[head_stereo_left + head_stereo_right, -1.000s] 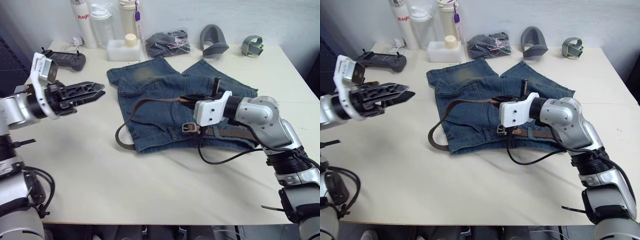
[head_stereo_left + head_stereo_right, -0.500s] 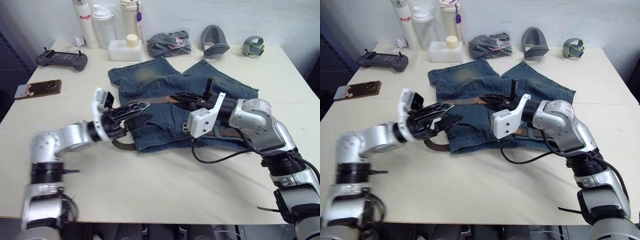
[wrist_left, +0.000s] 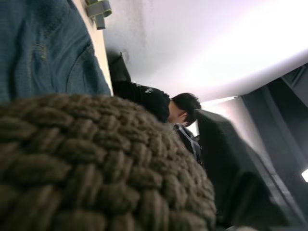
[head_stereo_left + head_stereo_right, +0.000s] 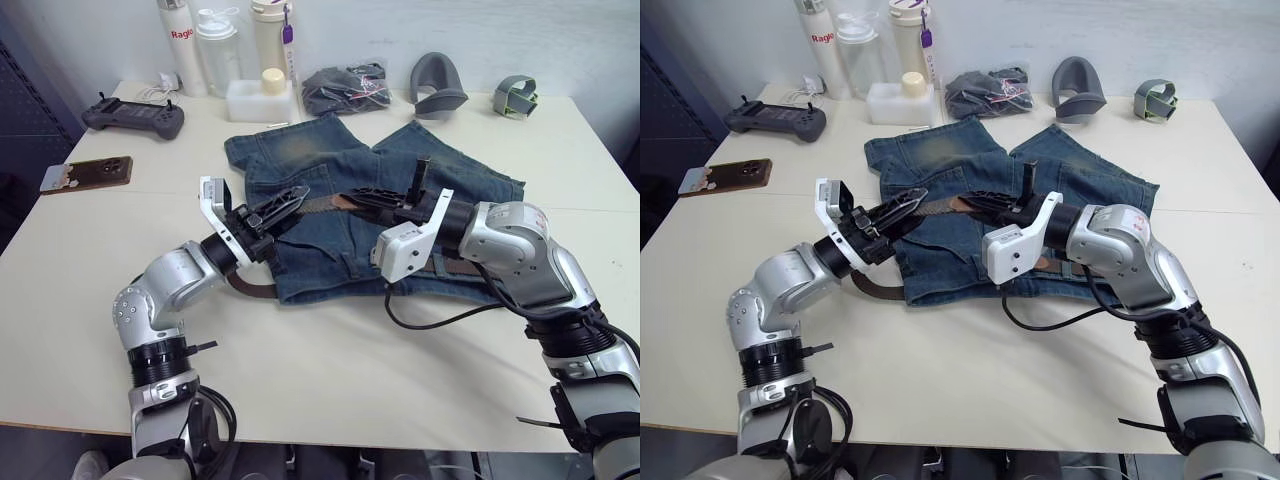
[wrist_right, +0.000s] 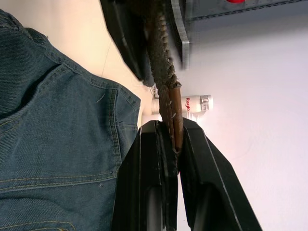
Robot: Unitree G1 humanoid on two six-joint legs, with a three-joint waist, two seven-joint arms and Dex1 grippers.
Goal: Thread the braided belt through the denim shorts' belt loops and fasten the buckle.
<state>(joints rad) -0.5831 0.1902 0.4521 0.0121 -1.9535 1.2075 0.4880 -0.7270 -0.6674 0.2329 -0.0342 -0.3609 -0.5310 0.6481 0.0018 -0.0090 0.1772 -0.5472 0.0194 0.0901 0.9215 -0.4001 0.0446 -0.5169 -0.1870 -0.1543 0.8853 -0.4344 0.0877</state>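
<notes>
Cream laminate covers the wide rectangular table [image 4: 330,380], and on it we find the faded blue denim shorts [image 4: 330,215] lying flat near the far centre, waistband toward the robot. We see the long dark brown braided belt [image 4: 250,285] looping off the shorts' left edge onto the table, then rising across the denim to where both grippers meet; another stretch lies along the waistband on the right side, so we judge part of the threading is done. We cannot tell which of the belt loops it passes through. The right gripper [image 4: 980,204] has its two black fingers clenched on the belt's tan leather tip, as the right wrist view confirms, holding it just above the shorts. The left gripper [image 4: 283,202] reaches the same raised strap from the left; the woven strap lies right against its wrist camera, and its fingers are closing but not yet clamped. The small silver metal buckle cannot be made out now, hidden near the right arm, so we judge fastening remains outstanding, with the tip not yet brought to it.
</notes>
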